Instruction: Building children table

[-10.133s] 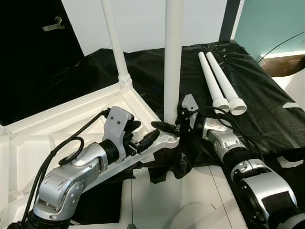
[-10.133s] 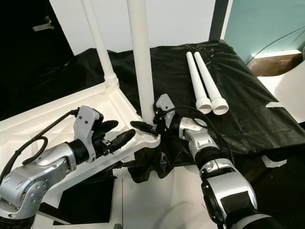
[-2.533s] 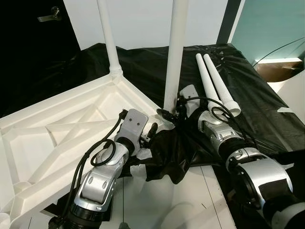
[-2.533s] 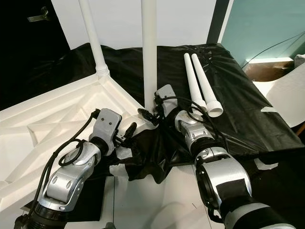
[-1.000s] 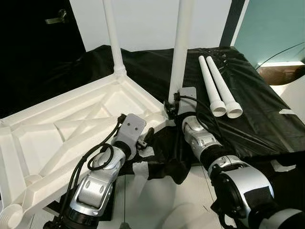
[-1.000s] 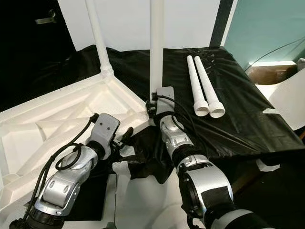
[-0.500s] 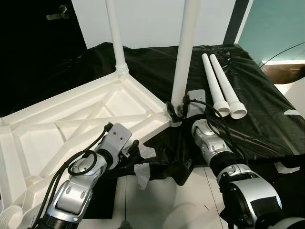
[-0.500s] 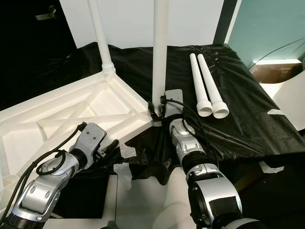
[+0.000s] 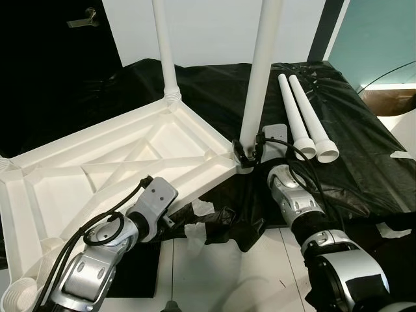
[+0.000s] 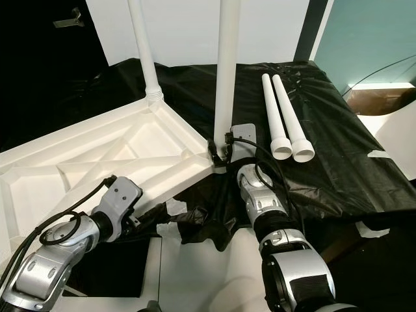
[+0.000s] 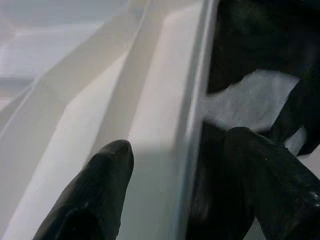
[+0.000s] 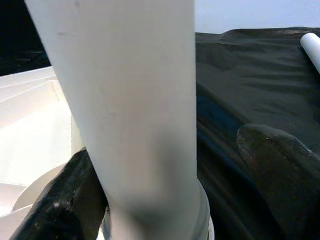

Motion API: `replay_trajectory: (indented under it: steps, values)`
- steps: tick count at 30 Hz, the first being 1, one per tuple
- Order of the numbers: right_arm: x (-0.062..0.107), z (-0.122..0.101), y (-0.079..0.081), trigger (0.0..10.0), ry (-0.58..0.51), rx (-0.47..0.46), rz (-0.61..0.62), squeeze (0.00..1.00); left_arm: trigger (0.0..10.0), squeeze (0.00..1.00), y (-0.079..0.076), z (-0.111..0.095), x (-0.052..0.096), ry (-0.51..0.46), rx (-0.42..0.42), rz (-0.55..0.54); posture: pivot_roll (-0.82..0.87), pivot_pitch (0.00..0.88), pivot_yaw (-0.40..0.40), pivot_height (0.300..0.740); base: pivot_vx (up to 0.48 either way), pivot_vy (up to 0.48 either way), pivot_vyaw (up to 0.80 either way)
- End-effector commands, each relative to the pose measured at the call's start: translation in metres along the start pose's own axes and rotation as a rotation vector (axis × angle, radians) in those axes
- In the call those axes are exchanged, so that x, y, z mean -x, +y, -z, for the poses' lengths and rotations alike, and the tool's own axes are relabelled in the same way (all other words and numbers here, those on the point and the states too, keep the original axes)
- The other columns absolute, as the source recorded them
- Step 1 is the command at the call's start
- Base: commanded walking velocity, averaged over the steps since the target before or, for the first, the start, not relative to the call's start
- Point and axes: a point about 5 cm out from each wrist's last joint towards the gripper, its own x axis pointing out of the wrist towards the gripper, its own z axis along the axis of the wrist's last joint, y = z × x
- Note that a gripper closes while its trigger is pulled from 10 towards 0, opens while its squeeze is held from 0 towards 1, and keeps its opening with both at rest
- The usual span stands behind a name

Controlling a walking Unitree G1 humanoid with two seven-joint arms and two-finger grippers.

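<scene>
White tabletop lies upside down, ribbed underside up, partly on the black-sheeted desk and overhanging its near edge. Two legs stand upright in its corner sockets: far leg at the back corner, near leg at the corner closest to the right arm. Two loose legs lie side by side, touching, on the black sheet beyond and to the right of the near leg, flared ends toward the robot. Right gripper is at the base of the near leg: one black finger each side of the tube just above the socket collar, jaws spread about the leg's width; left-hand finger looks pressed to the tube, other one stands a bit off it, so cannot tell if it's a firm grip. Left gripper is at the tabletop's near edge, left of the near leg: jaws open, straddling the rim, one finger over the white inner face, the other outside against the black sheet, neither clearly clamping. Scrap of white tape on the crumpled sheet hanging below the tabletop's near edge. Black door with a lever handle behind the tabletop, far left.
</scene>
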Motion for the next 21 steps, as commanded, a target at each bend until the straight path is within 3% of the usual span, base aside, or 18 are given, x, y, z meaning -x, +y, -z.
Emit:
replay_trajectory:
  steps: [1,2,3,9,10,12,13,15,16,21]
  values:
    - [0.006,0.006,-0.017,10.0,0.028,-0.016,0.060,0.00,9.8,0.00,0.000,0.006,0.002,0.033,0.012,0.004,0.08,0.001,0.011,0.740,0.000,0.000,0.00]
    - [0.006,0.004,-0.017,10.0,0.017,-0.021,0.051,0.00,9.0,0.00,0.002,0.010,0.003,0.060,0.006,-0.002,0.08,0.001,0.011,0.740,0.000,0.000,0.00]
    - [0.006,0.002,-0.016,10.0,0.001,-0.032,0.022,0.00,10.0,0.00,0.006,0.013,0.004,0.084,0.003,-0.018,0.07,0.005,0.016,0.740,0.000,0.000,0.00]
    - [0.008,-0.002,-0.008,10.0,-0.039,-0.067,-0.092,0.00,10.0,0.00,0.016,0.020,0.006,0.138,0.022,-0.061,0.07,0.007,0.019,0.740,0.000,0.000,0.00]
    - [0.009,-0.003,-0.006,10.0,-0.041,-0.069,-0.117,0.00,6.5,0.00,0.018,0.021,0.006,0.145,0.024,-0.067,0.07,0.010,0.020,0.740,0.000,0.000,0.00]
    - [0.009,-0.003,-0.006,10.0,-0.041,-0.069,-0.117,0.00,6.5,0.00,0.018,0.021,0.006,0.145,0.024,-0.067,0.07,0.010,0.020,0.740,0.000,0.000,0.00]
    - [0.010,-0.002,-0.002,10.0,-0.041,-0.068,-0.156,0.00,1.8,0.00,0.019,0.021,0.007,0.151,0.025,-0.068,0.06,0.014,0.022,0.740,0.000,0.000,0.00]
    - [0.010,-0.002,-0.002,10.0,-0.041,-0.068,-0.156,0.00,1.8,0.00,0.019,0.021,0.007,0.151,0.025,-0.068,0.06,0.014,0.022,0.740,0.000,0.000,0.00]
    - [0.011,-0.002,0.002,10.0,-0.040,-0.076,-0.189,0.00,0.0,0.00,0.022,0.021,0.009,0.157,0.033,-0.075,0.06,0.016,0.022,0.740,0.000,0.000,0.00]
    - [0.015,-0.005,0.007,10.0,-0.074,-0.112,-0.224,0.00,0.0,0.00,0.027,0.020,0.009,0.162,0.022,-0.094,0.06,0.017,0.025,0.740,0.000,0.000,0.00]
